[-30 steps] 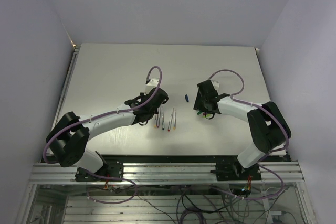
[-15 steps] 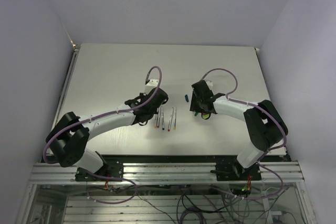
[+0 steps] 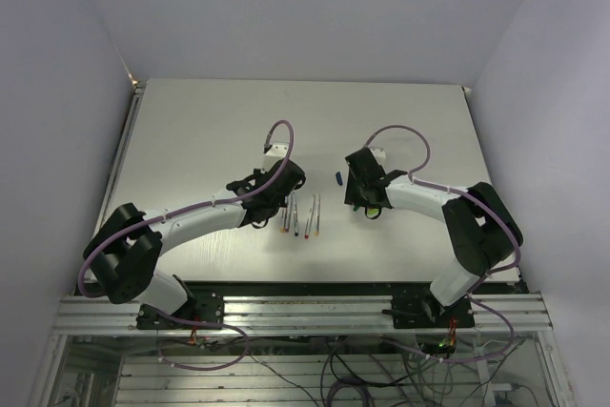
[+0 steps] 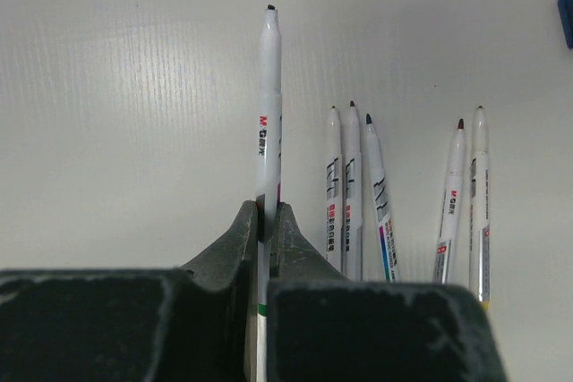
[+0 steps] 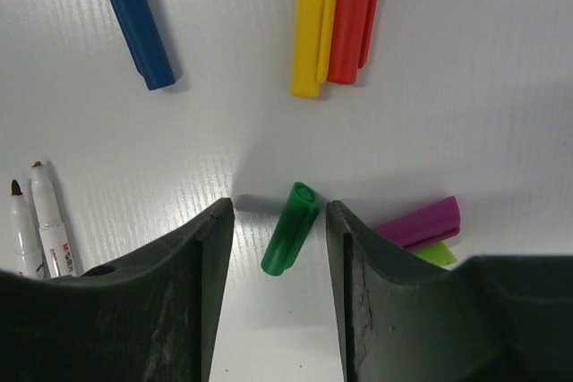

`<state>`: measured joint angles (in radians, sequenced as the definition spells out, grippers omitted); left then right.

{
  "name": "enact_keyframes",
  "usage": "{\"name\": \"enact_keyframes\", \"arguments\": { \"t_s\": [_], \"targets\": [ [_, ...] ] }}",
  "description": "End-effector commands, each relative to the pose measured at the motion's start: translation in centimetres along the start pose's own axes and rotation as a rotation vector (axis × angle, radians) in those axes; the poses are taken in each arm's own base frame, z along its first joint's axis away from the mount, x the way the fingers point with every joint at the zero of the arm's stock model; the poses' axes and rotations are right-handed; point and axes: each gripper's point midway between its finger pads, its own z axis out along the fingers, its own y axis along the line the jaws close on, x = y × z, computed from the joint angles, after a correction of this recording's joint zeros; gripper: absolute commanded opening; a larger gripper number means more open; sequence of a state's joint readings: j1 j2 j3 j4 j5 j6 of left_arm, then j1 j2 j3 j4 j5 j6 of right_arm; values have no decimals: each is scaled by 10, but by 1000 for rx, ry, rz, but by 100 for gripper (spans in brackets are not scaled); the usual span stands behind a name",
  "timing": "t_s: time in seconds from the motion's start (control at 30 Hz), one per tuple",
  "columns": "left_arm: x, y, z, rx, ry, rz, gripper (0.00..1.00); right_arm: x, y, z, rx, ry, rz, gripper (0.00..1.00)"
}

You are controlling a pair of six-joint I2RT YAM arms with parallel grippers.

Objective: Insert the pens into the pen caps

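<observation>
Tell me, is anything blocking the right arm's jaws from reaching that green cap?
Nothing visible. The green cap lies between the open right jaws; the purple cap sits off to one side.

**Where I can pass**

My right gripper [image 5: 279, 210] straddles a dark green plastic cap [image 5: 290, 241], with slim gaps either side. A purple cap [image 5: 421, 224] lies just outside one finger. Ahead, a yellow cap [image 5: 312, 36] and a red cap [image 5: 352, 17], touching, bar the way. The white table [image 5: 224, 114] opens between them and a blue cap [image 5: 141, 28]. My left gripper [image 4: 267, 214] clamps a white marker pen [image 4: 269, 114], with open table to its left and 5 loose white pens [image 4: 351, 185] to its right.
</observation>
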<state>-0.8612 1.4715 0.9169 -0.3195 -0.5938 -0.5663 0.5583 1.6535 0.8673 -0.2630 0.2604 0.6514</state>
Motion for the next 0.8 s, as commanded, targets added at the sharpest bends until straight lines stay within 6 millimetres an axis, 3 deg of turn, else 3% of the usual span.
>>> {"name": "enact_keyframes", "arguments": {
  "t_s": [0.0, 0.3, 0.63, 0.7, 0.77],
  "targets": [
    [-4, -5, 0, 15, -12, -1, 7, 57, -33, -1, 122, 183, -45, 45],
    [-1, -2, -1, 12, -7, 1, 7, 64, -28, -3, 125, 207, -69, 27],
    [3, 2, -2, 6, -5, -4, 7, 70, -25, 6, 134, 228, -73, 26],
    [4, 3, -3, 5, -7, -5, 7, 70, -24, 8, 133, 229, -69, 20],
    [3, 3, -3, 7, -10, -9, 7, 71, -23, 10, 132, 230, -67, 6]
  ]
}}
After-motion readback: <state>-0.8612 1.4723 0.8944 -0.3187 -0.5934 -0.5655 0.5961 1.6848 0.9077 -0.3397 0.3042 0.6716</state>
